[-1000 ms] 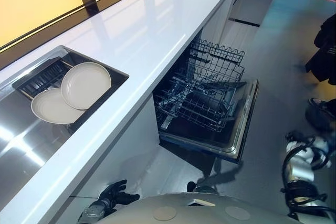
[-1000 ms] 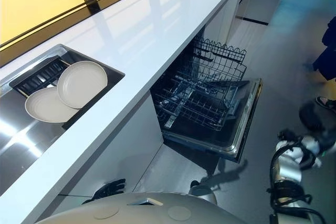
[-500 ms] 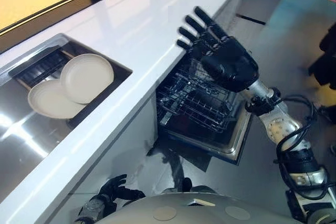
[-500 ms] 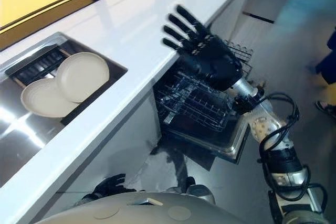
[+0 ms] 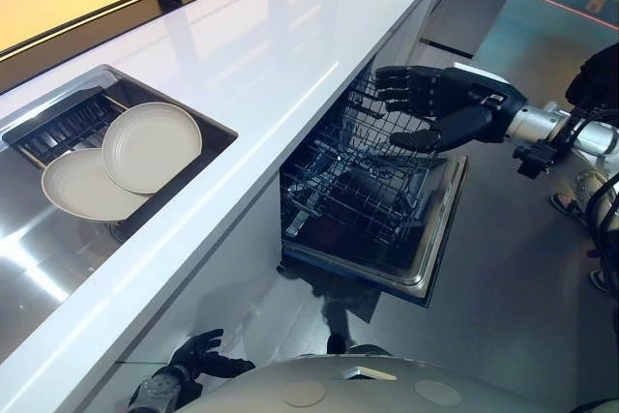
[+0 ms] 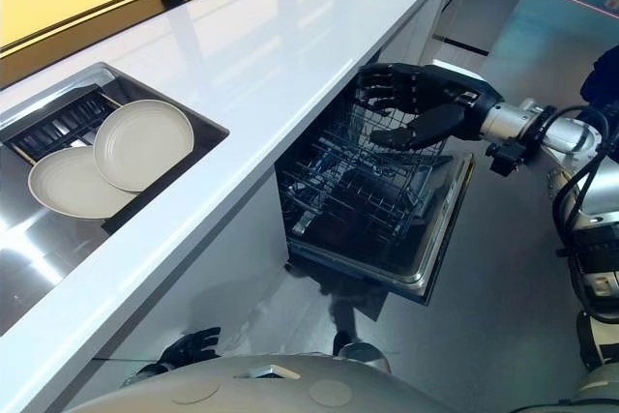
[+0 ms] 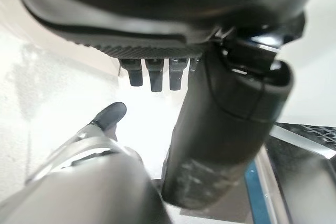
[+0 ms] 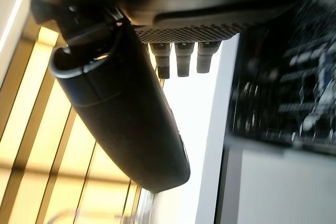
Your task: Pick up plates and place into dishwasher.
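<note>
Plates, two of them, pale and round, lie in the sink (image 5: 39, 258) at the left end of the white countertop (image 5: 271, 55). The upper plate (image 5: 152, 147) overlaps the edge of the lower plate (image 5: 82, 186), and a dark ribbed drain tray (image 5: 60, 130) sits just behind them. To the right, under the counter, the dishwasher door (image 5: 440, 239) hangs open with the wire rack (image 5: 363, 191) pulled out over it (nothing in it that I can make out). The right hand (image 5: 445, 103) hovers above the rack's far end, fingers spread and thumb out, holding nothing and well apart from the plates. The left hand (image 5: 193, 360) hangs low beside the cabinet front, fingers relaxed and empty.
</note>
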{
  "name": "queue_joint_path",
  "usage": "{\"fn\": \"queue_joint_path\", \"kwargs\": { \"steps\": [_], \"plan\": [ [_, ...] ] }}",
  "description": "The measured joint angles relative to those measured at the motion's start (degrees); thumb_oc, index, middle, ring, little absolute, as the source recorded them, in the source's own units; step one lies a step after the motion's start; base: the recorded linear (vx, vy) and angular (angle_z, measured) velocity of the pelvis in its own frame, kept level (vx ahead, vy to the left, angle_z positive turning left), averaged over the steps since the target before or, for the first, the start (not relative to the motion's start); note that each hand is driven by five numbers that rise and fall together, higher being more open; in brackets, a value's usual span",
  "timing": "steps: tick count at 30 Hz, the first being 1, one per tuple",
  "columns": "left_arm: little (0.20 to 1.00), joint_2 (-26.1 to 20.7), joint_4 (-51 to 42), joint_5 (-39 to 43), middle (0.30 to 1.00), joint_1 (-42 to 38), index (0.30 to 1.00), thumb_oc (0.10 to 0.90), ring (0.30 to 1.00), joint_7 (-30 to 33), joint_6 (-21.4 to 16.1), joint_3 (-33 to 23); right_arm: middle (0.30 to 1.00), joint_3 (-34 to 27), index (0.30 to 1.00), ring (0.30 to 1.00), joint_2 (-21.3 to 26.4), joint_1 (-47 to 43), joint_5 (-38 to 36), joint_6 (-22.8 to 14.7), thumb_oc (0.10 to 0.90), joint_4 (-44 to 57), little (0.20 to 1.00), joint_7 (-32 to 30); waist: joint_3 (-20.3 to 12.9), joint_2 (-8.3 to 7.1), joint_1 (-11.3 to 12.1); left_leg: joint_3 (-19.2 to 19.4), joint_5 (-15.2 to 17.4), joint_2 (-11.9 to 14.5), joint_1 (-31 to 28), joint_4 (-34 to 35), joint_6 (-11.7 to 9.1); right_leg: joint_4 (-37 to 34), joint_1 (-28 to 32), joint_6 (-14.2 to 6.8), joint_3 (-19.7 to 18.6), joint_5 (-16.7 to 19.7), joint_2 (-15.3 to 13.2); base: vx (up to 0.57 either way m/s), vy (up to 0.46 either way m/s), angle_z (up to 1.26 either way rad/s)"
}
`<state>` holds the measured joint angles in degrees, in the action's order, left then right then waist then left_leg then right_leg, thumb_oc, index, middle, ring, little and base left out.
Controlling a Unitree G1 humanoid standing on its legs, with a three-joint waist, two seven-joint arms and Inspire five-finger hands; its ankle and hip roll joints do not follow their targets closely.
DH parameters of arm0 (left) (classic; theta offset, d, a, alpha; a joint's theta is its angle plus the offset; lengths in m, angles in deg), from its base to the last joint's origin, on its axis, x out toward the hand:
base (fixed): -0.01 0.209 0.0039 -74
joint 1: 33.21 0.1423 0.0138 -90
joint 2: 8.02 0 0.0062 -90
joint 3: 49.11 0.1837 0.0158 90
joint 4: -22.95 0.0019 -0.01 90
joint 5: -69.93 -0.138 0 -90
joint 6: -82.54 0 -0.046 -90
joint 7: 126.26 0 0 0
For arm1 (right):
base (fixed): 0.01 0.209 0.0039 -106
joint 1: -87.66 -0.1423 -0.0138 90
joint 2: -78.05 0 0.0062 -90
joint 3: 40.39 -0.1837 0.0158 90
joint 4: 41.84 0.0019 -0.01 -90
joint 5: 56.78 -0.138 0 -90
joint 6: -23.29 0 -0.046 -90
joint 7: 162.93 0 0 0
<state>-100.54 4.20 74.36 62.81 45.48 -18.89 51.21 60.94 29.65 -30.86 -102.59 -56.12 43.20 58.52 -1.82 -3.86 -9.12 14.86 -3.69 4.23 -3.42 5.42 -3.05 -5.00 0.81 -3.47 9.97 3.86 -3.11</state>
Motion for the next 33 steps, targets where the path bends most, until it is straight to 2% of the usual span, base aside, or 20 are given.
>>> {"fn": "queue_joint_path", "kwargs": {
  "steps": [3,4,5,6,7,8,9,10,11,12,14,15,18,22,28,33],
  "plan": [
    [0.900,0.3,0.2,0.0,0.900,-0.3,0.900,0.800,0.900,-0.1,-0.1,0.1,0.900,0.0,0.900,0.900,-1.4,-0.2,-9.2,-1.9,0.800,0.6,0.900,-4.0,0.1,0.04,0.9,-0.7,0.0,0.1,-0.3,0.0,0.0,-0.1,0.7,0.3,0.1,0.2,0.1,0.05,0.000,0.14],
    [0.900,0.3,0.5,0.0,0.900,-0.3,0.900,0.800,0.900,-0.1,-0.1,0.3,0.900,-0.3,0.900,0.900,-4.3,-0.3,-15.5,-6.1,0.800,0.7,0.900,-11.2,0.2,0.04,1.3,-1.1,-0.1,0.0,-0.2,0.0,0.0,-0.1,0.8,0.3,0.2,0.1,0.0,0.05,0.005,0.07],
    [0.900,0.3,0.8,0.0,0.900,-0.3,0.900,0.800,0.900,0.0,-0.3,0.5,0.900,-1.6,0.900,0.900,-7.2,-0.3,-17.4,-8.6,0.800,0.8,0.900,-15.4,0.4,-0.01,1.5,-1.2,-0.1,0.0,-0.2,0.0,0.0,-0.1,0.8,0.3,0.2,0.2,-0.1,0.02,0.004,0.10],
    [0.900,0.5,1.7,0.1,0.900,-0.5,0.900,0.800,0.900,0.1,-0.9,0.7,0.900,-5.0,0.900,0.900,-13.0,-0.3,-19.5,-13.0,0.800,0.9,0.900,-22.6,0.7,0.01,1.7,-1.3,-0.2,-0.2,-0.2,0.0,0.1,-0.1,0.9,0.3,0.2,0.1,-0.2,0.01,0.019,0.12],
    [0.900,0.8,1.7,0.0,0.900,-0.8,0.900,0.800,0.900,0.6,-1.5,1.0,0.900,-9.7,0.900,0.900,-19.4,-0.2,-17.5,-18.2,0.800,1.6,0.900,-30.4,0.9,0.19,2.2,-1.4,-0.3,-0.3,-0.1,0.0,0.2,-0.1,1.0,0.3,0.2,0.1,-0.3,-0.01,0.035,0.21],
    [0.900,1.6,1.4,0.0,0.900,-1.5,0.900,0.800,0.900,1.5,-1.6,1.2,0.900,-15.2,0.900,0.900,-25.8,-0.1,-9.2,-24.7,0.800,2.8,0.900,-38.5,1.1,0.57,2.8,-1.6,-0.3,-0.5,-0.1,0.0,0.3,-0.1,1.2,0.2,0.0,0.1,-0.5,-0.03,0.036,0.23],
    [0.900,2.0,1.3,0.0,0.900,-1.5,0.900,0.800,0.900,1.8,-1.6,1.2,0.900,-17.6,0.900,0.900,-28.1,0.3,-3.9,-27.6,0.800,3.3,0.900,-41.7,1.3,0.78,3.0,-1.9,-0.4,-0.6,-0.1,0.0,0.4,-0.1,1.4,0.2,0.0,0.1,-0.6,-0.03,0.037,0.22],
    [0.900,2.2,0.8,0.0,0.900,-1.4,0.900,0.800,0.900,2.0,-1.2,1.0,0.900,-19.3,0.900,0.900,-28.3,1.1,6.7,-30.4,0.800,3.5,0.900,-45.1,1.6,1.12,3.0,-2.2,-0.4,-0.8,-0.1,-0.1,0.4,0.0,1.5,0.2,-0.1,0.1,-0.7,-0.03,0.016,0.11],
    [0.900,2.1,-0.1,0.0,0.900,-1.4,0.900,0.800,0.900,1.8,-0.5,0.8,0.900,-19.2,0.900,0.900,-25.2,1.9,13.6,-30.7,0.800,3.6,0.900,-45.7,2.0,1.33,2.8,-2.2,-0.4,-0.9,-0.1,0.0,0.5,-0.1,1.5,0.2,-0.3,0.1,-0.8,0.00,0.000,0.00],
    [0.900,2.0,-0.5,-0.1,0.900,-1.4,0.900,0.800,0.900,1.3,0.0,0.3,0.900,-17.8,0.900,0.900,-18.5,2.6,18.7,-29.1,0.800,3.3,0.900,-44.4,2.5,1.57,2.7,-2.3,-0.5,-1.0,-0.1,0.0,0.6,-0.1,1.5,0.2,-0.4,0.1,-0.9,0.00,-0.010,-0.07],
    [0.900,1.8,-0.4,-0.1,0.900,-1.0,0.900,0.800,0.900,1.1,0.1,-0.2,0.900,-15.0,0.900,0.900,-8.3,2.8,22.4,-26.2,0.800,3.0,0.900,-40.6,2.7,1.73,1.6,-2.3,-0.4,-1.0,-0.1,0.0,0.7,-0.1,1.5,0.2,-0.4,0.1,-0.9,0.02,-0.014,-0.05],
    [0.900,1.7,-0.3,-0.1,0.900,-1.0,0.900,0.800,0.900,1.0,0.1,-0.2,0.900,-14.4,0.900,0.900,-5.6,2.9,22.3,-24.5,0.800,3.0,0.900,-39.4,2.8,1.62,0.9,-2.2,-0.4,-1.0,-0.2,0.0,0.7,-0.1,1.5,0.2,-0.5,0.1,-0.9,0.01,-0.020,-0.04],
    [0.900,1.7,-0.2,-0.1,0.900,-0.9,0.900,0.800,0.900,1.0,0.1,-0.2,0.900,-14.4,0.900,0.900,-4.5,3.4,20.5,-22.3,0.800,2.4,0.900,-39.4,3.1,0.97,0.1,-1.2,-0.1,-0.6,-0.4,0.0,0.3,0.0,1.4,-0.2,-1.4,-0.1,-0.6,-0.01,-0.015,-0.14],
    [0.900,1.7,-0.1,-0.1,0.900,-1.2,0.900,0.800,0.900,1.1,0.1,-0.1,0.900,-14.4,0.900,0.900,-4.9,6.3,18.3,-21.5,0.800,2.2,0.900,-38.3,3.0,0.66,-0.8,-0.9,-0.4,-0.4,-0.2,0.0,0.4,0.0,0.6,-0.2,-1.8,-0.1,-0.3,-0.03,-0.004,-0.10],
    [0.900,1.7,-0.1,0.0,0.900,-2.1,0.900,0.800,0.900,1.1,0.3,-0.1,0.900,-10.9,0.900,0.900,-4.9,6.8,17.1,-20.2,0.800,3.2,0.900,-34.1,2.9,0.77,-0.7,-0.9,-0.4,-0.3,-0.2,0.0,0.3,0.0,0.7,0.3,-1.8,0.2,-0.2,0.00,0.000,-0.01],
    [0.900,1.7,-0.2,-0.1,0.900,-2.4,0.900,0.800,0.900,0.9,1.3,0.0,0.900,-7.3,0.900,0.900,-6.5,5.0,13.0,-16.6,0.800,6.1,0.900,-28.9,2.8,0.67,-0.3,-0.9,-0.4,-0.3,-0.1,0.0,0.3,0.1,0.8,0.3,-1.6,0.2,-0.2,-0.02,-0.031,0.01]
  ]
}}
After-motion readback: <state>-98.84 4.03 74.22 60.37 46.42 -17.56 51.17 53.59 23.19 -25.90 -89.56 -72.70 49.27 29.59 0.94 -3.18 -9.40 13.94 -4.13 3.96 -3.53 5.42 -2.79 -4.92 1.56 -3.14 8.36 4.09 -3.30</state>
